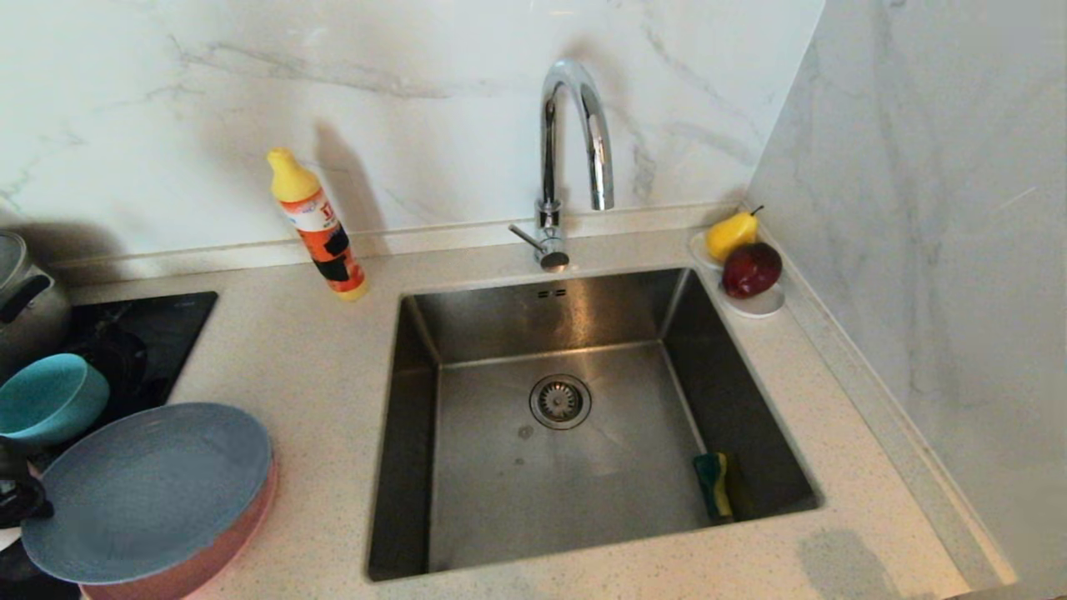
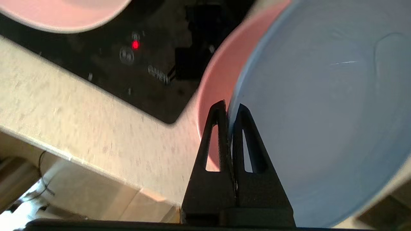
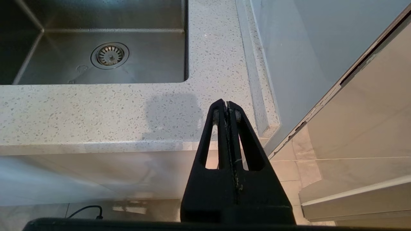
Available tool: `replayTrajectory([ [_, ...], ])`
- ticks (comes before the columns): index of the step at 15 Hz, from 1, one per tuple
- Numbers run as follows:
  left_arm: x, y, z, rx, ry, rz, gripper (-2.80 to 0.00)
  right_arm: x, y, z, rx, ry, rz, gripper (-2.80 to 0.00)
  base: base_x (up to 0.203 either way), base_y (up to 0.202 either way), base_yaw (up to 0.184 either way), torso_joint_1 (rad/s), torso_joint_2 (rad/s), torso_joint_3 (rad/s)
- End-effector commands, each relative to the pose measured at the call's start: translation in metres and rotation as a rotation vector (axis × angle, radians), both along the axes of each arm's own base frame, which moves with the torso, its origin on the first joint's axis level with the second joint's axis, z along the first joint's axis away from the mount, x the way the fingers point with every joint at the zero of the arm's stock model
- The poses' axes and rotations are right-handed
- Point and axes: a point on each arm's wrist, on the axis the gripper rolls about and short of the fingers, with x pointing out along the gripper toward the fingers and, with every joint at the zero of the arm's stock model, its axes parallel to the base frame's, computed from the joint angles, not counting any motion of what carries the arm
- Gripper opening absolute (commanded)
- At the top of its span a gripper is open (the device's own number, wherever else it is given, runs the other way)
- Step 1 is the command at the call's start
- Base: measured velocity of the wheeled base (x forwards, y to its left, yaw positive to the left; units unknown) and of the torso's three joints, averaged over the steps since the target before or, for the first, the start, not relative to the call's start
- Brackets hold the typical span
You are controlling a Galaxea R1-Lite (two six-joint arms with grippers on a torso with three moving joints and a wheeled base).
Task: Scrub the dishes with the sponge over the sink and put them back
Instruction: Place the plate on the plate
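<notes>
Now, at the far left of the counter [image 1: 292, 375]: left gripper [image 2: 228, 107] clamped on the rim of the blue plate [image 1: 150, 483], one finger on top of the rim, the other beneath it, on the side of the pink plate [image 1: 208, 554]. Blue plate over the pink one, with pink rim showing along its right and near sides. Lifted clear or resting on it: cannot tell.

Just behind the plates, teal bowl [image 1: 46, 400] at the near part of the black hob [image 1: 167, 325]. Pale bowl [image 2: 61, 12] seen only from the left wrist, at the hob's other side, well apart from the plates. Grey pot [image 1: 21, 300] at the back left, partly cut off by the frame edge.

Sink [image 1: 733, 392] in the middle of the counter, round drain [image 1: 560, 401] in its floor. Sponge [image 1: 713, 485] inside, standing on edge in the near right corner against the right wall, green layer facing left, yellow facing right. Well apart from both grippers.

Chrome tap [image 1: 575, 142] behind the sink, spout curving over the back of the basin. Orange bottle [image 1: 319, 227] with a yellow cap to its left, leaning. Small white dish [image 1: 760, 305] at the sink's back right corner, carrying a yellow pear [image 1: 732, 235] and a dark red apple [image 1: 750, 268], touching.

Right gripper [image 3: 228, 107] parked off the counter's front edge near the right wall, fingers pressed together, holding nothing.
</notes>
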Motion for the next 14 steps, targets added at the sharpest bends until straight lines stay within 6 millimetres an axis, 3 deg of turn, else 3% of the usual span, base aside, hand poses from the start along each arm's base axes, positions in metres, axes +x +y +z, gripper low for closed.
replayTrajectory([
  [1, 0.007, 0.007, -0.020, -0.028, 0.017, 0.001, -2.80, 0.000, 0.000, 0.000, -0.001, -0.002, 0.001, -2.80, 0.000, 0.000, 0.000, 0.000, 0.00, 0.000],
  [3, 0.008, 0.006, -0.029, -0.075, -0.028, -0.042, -2.80, 0.000, 0.000, 0.000, -0.001, -0.002, 0.001, -2.80, 0.000, 0.000, 0.000, 0.000, 0.00, 0.000],
  [13, 0.009, 0.006, -0.030, -0.106, -0.057, -0.073, -2.80, 0.000, 0.000, 0.000, -0.001, -0.002, 0.001, -2.80, 0.000, 0.000, 0.000, 0.000, 0.00, 0.000],
  [14, 0.008, 0.006, -0.029, -0.105, -0.062, -0.075, 0.00, 0.000, 0.000, 0.000, -0.001, -0.002, 0.001, -2.80, 0.000, 0.000, 0.000, 0.000, 0.00, 0.000],
])
